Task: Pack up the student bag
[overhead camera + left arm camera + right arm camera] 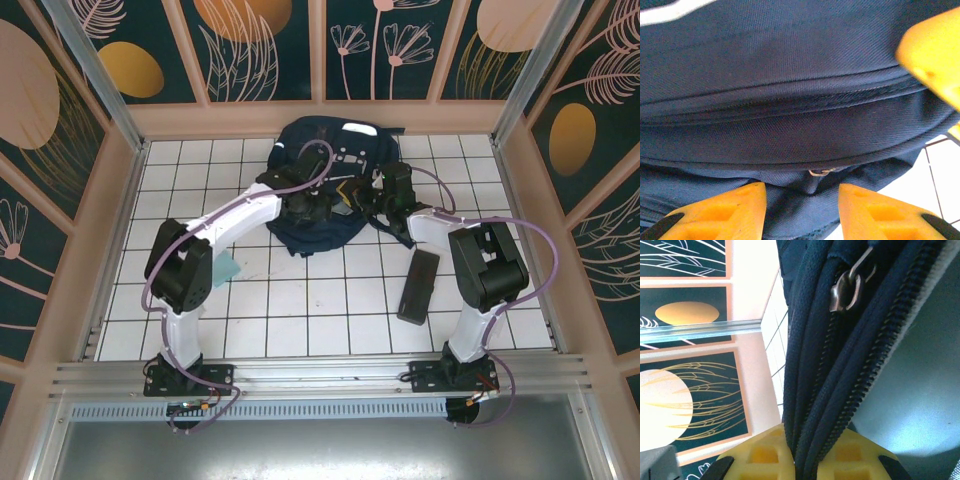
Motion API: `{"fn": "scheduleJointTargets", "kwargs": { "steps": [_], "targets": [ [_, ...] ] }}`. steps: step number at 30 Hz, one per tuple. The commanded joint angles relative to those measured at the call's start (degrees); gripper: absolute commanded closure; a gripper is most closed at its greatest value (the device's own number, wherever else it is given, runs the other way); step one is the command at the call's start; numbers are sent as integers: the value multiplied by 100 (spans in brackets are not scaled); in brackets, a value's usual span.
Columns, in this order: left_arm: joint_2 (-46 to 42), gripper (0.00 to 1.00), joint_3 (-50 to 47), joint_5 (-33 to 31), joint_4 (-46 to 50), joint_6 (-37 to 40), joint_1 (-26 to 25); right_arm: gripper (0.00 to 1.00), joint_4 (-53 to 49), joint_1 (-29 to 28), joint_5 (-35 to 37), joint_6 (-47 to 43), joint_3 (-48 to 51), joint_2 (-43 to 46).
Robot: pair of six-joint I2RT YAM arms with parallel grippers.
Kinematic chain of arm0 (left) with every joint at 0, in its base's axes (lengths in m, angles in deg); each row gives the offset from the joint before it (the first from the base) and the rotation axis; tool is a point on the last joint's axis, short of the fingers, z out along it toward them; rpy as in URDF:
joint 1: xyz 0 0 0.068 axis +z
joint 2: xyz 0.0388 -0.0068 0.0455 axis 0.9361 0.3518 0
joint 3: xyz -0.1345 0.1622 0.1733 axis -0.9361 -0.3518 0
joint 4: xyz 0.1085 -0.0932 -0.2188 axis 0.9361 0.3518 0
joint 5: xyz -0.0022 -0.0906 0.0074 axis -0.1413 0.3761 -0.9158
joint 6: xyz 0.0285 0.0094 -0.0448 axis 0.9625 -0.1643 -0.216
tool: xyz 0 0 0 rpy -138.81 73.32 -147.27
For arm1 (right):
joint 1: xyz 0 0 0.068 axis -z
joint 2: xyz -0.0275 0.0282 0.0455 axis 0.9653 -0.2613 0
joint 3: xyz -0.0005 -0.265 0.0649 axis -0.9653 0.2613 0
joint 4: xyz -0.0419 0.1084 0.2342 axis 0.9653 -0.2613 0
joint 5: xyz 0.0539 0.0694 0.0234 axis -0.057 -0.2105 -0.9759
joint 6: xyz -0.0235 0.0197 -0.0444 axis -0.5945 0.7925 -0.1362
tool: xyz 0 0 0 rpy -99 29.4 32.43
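Packing is judged barely begun: the student bag (pixel 308 135) lies slumped at the far middle of the table (pixel 300 310), navy with a white stripe, while a dark flat case (pixel 418 286) is seen outside it, nearer the arms. The bag's zipped edge is clenched in the right gripper (pixel 800 452); the left gripper (pixel 802 210) is held with jaws apart at the lower seam, nothing visibly pinched.

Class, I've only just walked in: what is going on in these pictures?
Two robot arms are working on the student bag at the far side of the tiled table. The right gripper pinches the bag's zippered edge, while the left gripper stands open against its fabric. A dark case lies outside the bag on the table.
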Motion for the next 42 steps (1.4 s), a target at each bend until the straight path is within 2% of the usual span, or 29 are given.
{"fn": "scheduleJointTargets", "kwargs": {
  "steps": [1,4,9,11,16,19,20,21,23,27,31,36,42],
  "targets": [
    [-139,58,-61,431,-47,130,54,100,328,-29,-150,-193,-103,101],
    [-94,58,-153,926,-450,38,49,100,314,-42,-159,-211,-107,102],
    [44,57,-315,1275,-844,-289,14,100,316,-53,-138,-242,-129,89],
    [82,57,-415,990,-883,-392,9,100,389,-52,-213,-199,-136,63],
    [308,55,-413,-231,-1028,-440,18,100,365,-90,-289,-236,-164,116],
    [481,60,-251,-538,-1192,-390,38,100,344,-78,-321,-264,-174,169],
    [520,65,-176,-508,-1237,-364,60,100,348,-78,-325,-270,-182,183],
    [546,74,-122,-429,-1323,-344,73,100,348,-81,-341,-281,-190,188],
    [555,85,-24,-181,-1401,-305,100,100,295,-78,-360,-323,-208,194],
    [516,95,184,285,-1115,-221,194,100,203,-30,-343,-426,-208,201],
    [342,99,292,1308,-535,-2,416,100,-19,56,-375,-630,-337,183],
    [95,100,387,1534,254,558,630,100,-692,69,-359,-1246,-776,136],
    [128,100,255,2589,-55,922,784,98,-849,50,-921,-2012,-879,-2]
  ]
}}
